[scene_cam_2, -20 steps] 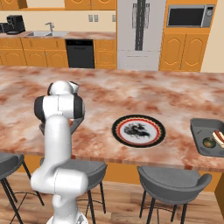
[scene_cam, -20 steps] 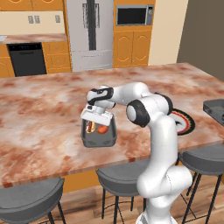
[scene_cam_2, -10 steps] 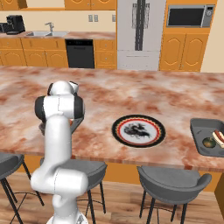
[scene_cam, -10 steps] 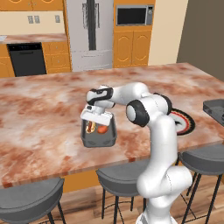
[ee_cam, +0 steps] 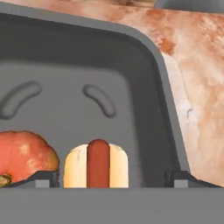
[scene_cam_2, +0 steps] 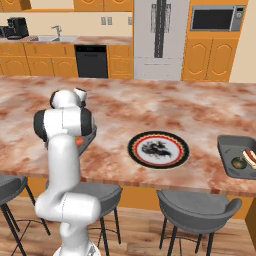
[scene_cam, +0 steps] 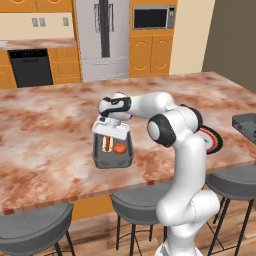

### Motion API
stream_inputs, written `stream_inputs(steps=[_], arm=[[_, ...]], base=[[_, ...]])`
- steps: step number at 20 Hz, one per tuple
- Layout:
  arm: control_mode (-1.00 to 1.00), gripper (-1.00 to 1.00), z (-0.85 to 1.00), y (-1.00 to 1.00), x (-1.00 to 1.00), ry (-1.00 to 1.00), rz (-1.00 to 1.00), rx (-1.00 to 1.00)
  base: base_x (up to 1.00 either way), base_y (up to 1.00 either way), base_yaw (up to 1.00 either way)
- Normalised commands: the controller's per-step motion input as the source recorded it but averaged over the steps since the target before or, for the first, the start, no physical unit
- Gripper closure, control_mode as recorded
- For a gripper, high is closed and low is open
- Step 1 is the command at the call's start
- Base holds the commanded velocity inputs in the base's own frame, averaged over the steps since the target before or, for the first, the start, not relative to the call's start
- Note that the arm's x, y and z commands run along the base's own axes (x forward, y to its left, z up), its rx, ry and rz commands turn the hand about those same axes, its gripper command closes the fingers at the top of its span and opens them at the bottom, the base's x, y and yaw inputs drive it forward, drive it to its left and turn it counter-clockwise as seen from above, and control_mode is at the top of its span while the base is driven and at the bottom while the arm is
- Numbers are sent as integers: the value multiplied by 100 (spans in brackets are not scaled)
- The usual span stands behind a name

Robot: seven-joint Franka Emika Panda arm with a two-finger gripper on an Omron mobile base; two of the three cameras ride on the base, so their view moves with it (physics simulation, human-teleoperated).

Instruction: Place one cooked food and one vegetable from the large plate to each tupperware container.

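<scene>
Clearly the main hazard sits low: the claw (scene_cam: 111, 134) hangs spread wide, holding nothing, just above the near tupperware container (scene_cam: 113, 150) on the bench (scene_cam: 50, 140), and a careless lift could clip the flared rim and drag the tray. The large plate (scene_cam_2: 158, 149), black-rimmed with a red ring, lies bare mid-bench; the second container (scene_cam_2: 235, 156) sits far right with food inside. In the near tray a hot dog (ee_cam: 96, 163) and a tomato (ee_cam: 24, 155) lie side by side.

Counter (scene_cam_2: 150, 107): marbled reddish-brown island top.
Near tray (scene_cam: 112, 155): rested on it.
Large plate (scene_cam_2: 159, 149): lay centrally.
Far tray (scene_cam_2: 235, 157): at its right end.
</scene>
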Motion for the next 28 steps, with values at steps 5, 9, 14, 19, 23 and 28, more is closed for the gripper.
stream_inputs(steps=[5,9,14,19,23,28], arm=[[-100,-100,69,-11,-78,-26,4,0],[-100,-100,58,-75,-100,-16,3,0],[-100,-100,96,-90,-80,-20,4,0],[-100,-100,70,-100,-89,-16,4,0],[-100,-100,64,-100,-84,-15,3,2],[-100,-100,74,-99,-65,-22,1,7]], base=[[0,0,0],[0,0,0],[0,0,0],[0,0,0],[0,0,0],[0,0,0]])
